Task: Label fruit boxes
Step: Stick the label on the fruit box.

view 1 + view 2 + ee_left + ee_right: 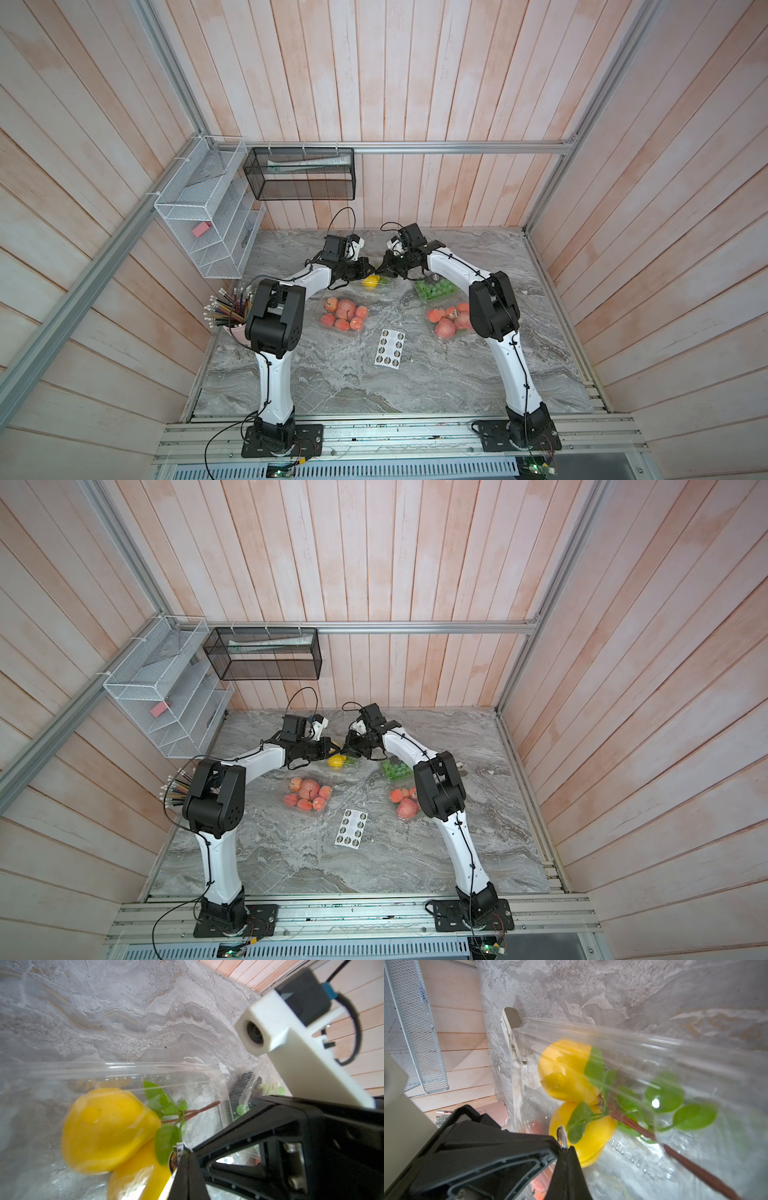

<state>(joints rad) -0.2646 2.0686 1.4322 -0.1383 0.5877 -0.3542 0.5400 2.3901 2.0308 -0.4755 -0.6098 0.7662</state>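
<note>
Black left gripper (371, 273) and right gripper (381, 269), both closed, touch tips at a small round sticker (178, 1154); which grips it is unclear. Below sits the clear plastic lemon box (376, 283), toward the tabletop's (332, 386) far edge.

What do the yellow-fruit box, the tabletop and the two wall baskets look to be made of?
Yellow-fruit box: thin, clear, glossy plastic; fruit shows through, with glare streaks. Tabletop: grey veined marble look, possibly stone or laminate; cannot tell. White basket and black basket: painted metal mesh, likely; fine open grid on wire frames.
</note>
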